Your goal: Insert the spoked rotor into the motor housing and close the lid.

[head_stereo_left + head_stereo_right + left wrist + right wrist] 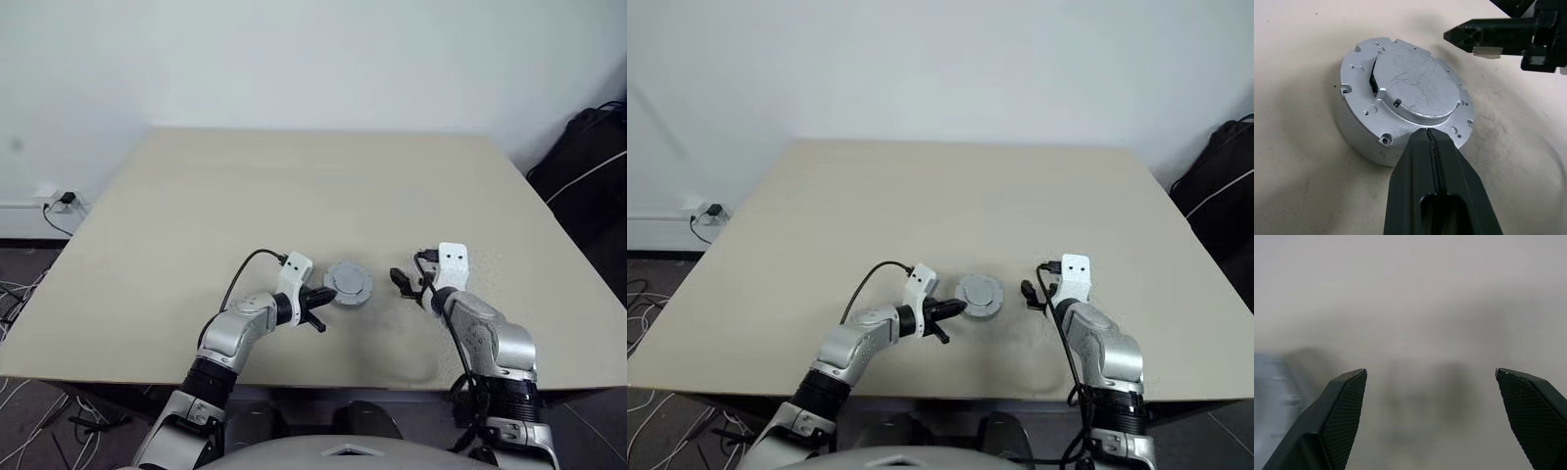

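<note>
The lid [1405,95] already sits closed, touching the shut left fingers [1430,161], with the open right fingers [1347,411] near, so little seems left.

Near bench [196,196] front edge, at centre: lid [348,284]. At its nine o'clock, touching: left pincer [315,299]. At three o'clock, apart: right pincer [404,282].

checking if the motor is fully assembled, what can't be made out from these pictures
- Rotor and windings: nothing of the inside shows; the lid covers the top in the left wrist view.
- Lid seating: its near edge is hidden behind the shut left tool, and touch there cannot be judged.
- Right wrist view: the table between the open right tool is blurred.
- Head views: lid slots too small.
</note>
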